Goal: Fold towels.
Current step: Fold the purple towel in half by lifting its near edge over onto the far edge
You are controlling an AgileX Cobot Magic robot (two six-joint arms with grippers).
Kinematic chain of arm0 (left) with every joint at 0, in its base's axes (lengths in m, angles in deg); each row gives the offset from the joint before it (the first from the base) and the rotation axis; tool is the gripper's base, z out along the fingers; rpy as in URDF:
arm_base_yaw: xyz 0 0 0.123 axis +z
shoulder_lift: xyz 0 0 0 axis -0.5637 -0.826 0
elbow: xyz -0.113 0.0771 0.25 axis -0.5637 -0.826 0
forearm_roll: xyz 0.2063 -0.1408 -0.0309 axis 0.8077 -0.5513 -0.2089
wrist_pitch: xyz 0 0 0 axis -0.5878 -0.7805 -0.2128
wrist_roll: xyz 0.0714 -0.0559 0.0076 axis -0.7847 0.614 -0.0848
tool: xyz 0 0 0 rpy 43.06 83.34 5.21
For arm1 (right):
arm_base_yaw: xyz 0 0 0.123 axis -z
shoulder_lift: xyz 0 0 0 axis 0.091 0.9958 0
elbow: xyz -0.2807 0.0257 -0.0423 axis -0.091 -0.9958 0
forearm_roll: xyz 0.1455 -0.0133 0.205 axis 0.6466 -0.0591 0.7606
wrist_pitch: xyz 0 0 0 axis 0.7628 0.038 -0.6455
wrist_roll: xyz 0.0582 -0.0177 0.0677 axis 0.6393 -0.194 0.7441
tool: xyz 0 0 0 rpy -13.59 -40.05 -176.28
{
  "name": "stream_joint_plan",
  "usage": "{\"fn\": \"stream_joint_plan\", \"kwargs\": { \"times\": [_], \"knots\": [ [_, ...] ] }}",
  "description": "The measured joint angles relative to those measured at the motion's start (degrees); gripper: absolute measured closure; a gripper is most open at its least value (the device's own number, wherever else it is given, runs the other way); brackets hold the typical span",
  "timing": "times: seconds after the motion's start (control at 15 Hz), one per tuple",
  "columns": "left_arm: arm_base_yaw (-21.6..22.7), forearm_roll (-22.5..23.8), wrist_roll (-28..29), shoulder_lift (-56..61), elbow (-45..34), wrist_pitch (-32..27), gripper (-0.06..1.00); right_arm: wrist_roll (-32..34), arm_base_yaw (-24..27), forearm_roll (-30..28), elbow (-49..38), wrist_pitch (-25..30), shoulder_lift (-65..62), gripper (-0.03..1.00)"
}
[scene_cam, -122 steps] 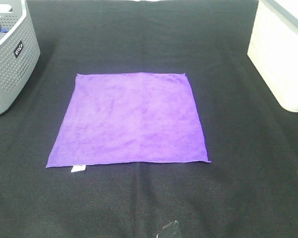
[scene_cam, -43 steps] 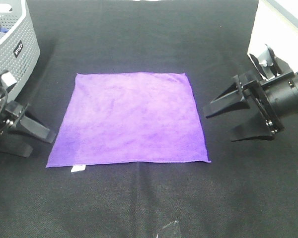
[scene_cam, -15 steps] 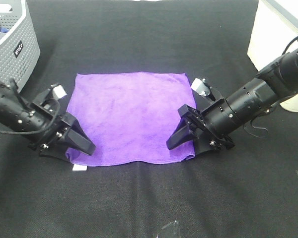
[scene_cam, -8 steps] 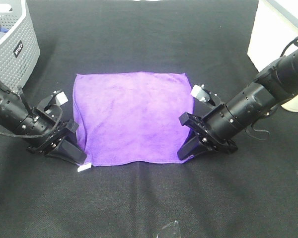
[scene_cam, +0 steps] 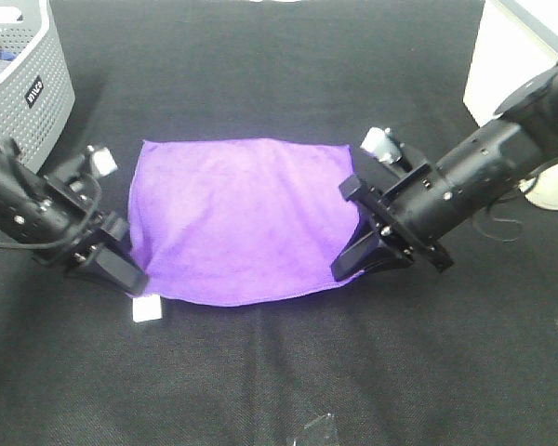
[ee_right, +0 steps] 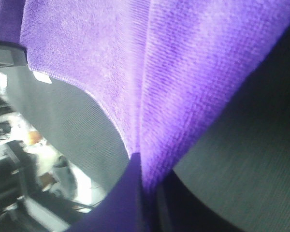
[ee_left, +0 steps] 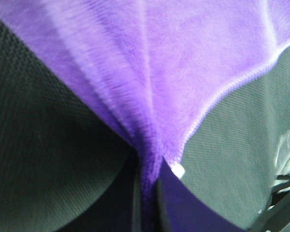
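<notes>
The purple towel (scene_cam: pixel 237 218) lies in the middle of the black table, its near corners lifted in the two grippers. My left gripper (scene_cam: pixel 130 279) is shut on the near left corner, where the white tag (scene_cam: pixel 147 309) hangs below. My right gripper (scene_cam: pixel 346 269) is shut on the near right corner. In the left wrist view the towel (ee_left: pixel 174 67) bunches into the closed jaws. In the right wrist view the towel (ee_right: pixel 183 72) is pinched the same way, and the tag (ee_right: pixel 41 78) shows at the other near corner.
A grey perforated basket (scene_cam: pixel 19 93) stands at the back left. A white bin (scene_cam: pixel 525 93) stands at the back right, close behind the right arm. The table is covered in black cloth (scene_cam: pixel 279 381).
Both grippers have come down and shut on the near corners. The towel's near corners have lifted off the table and the near edge now curves between them.
</notes>
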Motion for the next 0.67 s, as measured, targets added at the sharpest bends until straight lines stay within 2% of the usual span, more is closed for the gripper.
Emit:
{"fn": "stream_joint_plan", "kwargs": {
  "times": [0.13, 0.33, 0.47, 0.67],
  "knots": [
    [0.00, 3.21, 2.41, 4.35, -1.20, -0.11, 0.94, 2.52, 0.00, -0.69, -1.32, 1.49, -3.55, 0.96],
    [0.00, 5.96, 5.90, 6.53, -0.23, 2.81, 0.94, 3.90, -0.06, -2.46, 1.60, -1.26, -5.33, 0.96],
    [0.00, 5.90, 5.96, 5.67, 3.61, 5.44, 0.94, 5.73, -0.06, -5.10, 8.82, -2.58, -2.64, 0.96],
    [0.00, 4.87, 6.30, 1.32, 13.06, 9.34, 0.94, 8.94, -0.06, -10.03, 24.47, -2.75, 5.79, 0.96]
  ]
}}
